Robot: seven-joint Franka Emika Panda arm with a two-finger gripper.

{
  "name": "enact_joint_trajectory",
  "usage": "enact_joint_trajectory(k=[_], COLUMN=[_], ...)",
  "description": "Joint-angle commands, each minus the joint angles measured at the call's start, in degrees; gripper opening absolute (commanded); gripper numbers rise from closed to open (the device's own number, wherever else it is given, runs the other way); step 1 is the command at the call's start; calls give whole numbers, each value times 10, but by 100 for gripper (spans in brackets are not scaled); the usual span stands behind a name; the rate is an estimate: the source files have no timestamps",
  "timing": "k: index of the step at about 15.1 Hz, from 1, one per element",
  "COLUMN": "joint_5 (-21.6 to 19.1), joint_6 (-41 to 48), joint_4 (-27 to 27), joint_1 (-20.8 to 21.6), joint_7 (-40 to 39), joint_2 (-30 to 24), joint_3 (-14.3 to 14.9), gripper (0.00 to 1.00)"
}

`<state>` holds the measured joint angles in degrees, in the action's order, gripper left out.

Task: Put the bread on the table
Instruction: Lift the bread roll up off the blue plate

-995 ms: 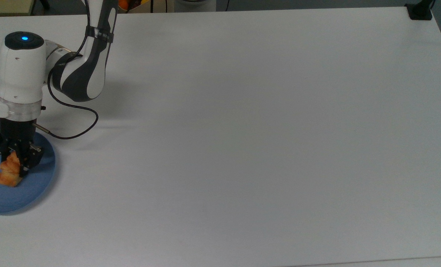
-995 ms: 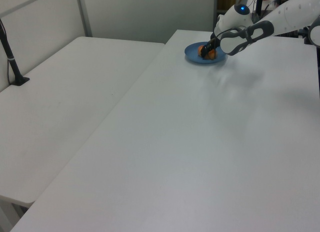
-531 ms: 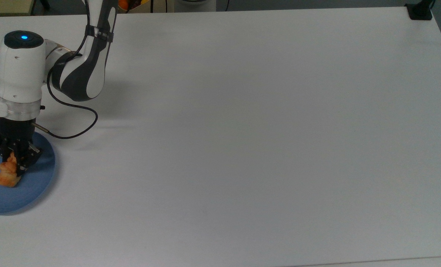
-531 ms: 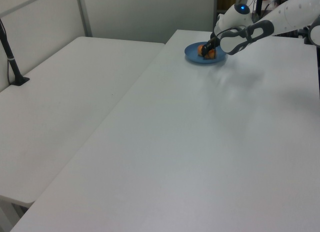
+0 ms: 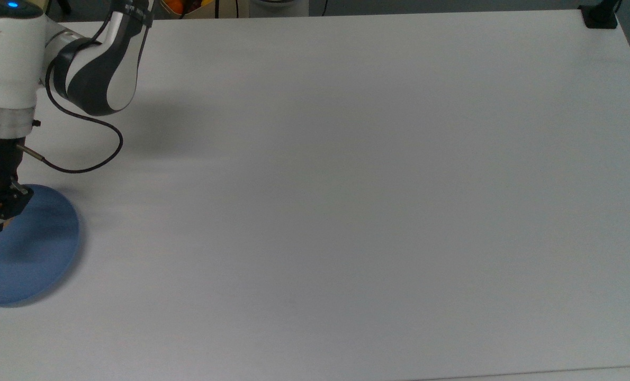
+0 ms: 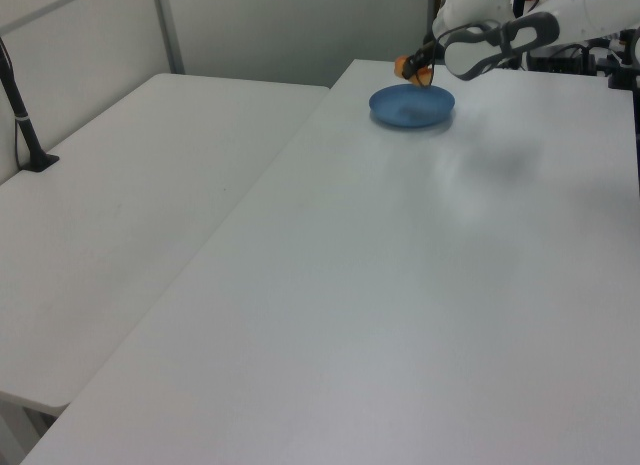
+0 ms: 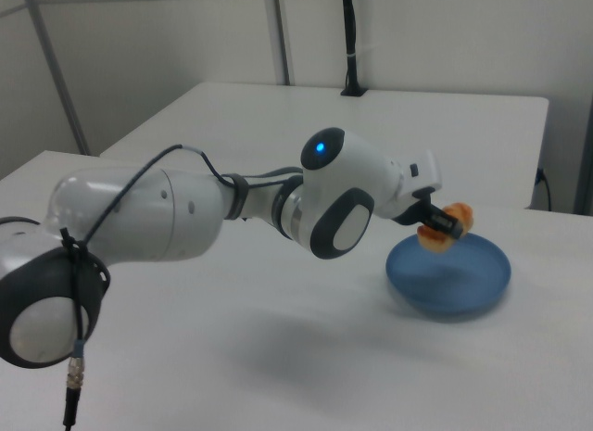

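The black two-finger gripper (image 7: 443, 224) pinches the small golden-orange bread (image 7: 445, 225), which a second ago lay on the round blue plate (image 7: 463, 281). Now it hangs lifted clear above the plate, over the smooth white table (image 5: 347, 185).

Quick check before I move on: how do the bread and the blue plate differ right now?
The bread is golden-orange with a browned top; the blue plate is plain blue. The bread is small and lumpy, the plate round, shallow and much larger. The bread is held in the air by the tool, just above the plate's rim, while the plate rests on the white table with nothing on it. Both sit near the same table corner.
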<state>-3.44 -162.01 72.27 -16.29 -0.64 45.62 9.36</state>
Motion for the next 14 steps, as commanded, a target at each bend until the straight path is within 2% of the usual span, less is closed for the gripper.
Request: enact_joint_trajectory(k=[1,4,8,11,14], joint_5=[-3,-3,3,5,5], joint_6=[54,157,276,359,441], joint_4=[97,111,162,209,246], joint_1=[18,36,81,98,98], joint_7=[6,4,-2,-20,-24], joint_2=[-102,-158,-240,-309,-376], joint_3=[-8,-8,-10,-42,-94], gripper=[42,43,44,45,45])
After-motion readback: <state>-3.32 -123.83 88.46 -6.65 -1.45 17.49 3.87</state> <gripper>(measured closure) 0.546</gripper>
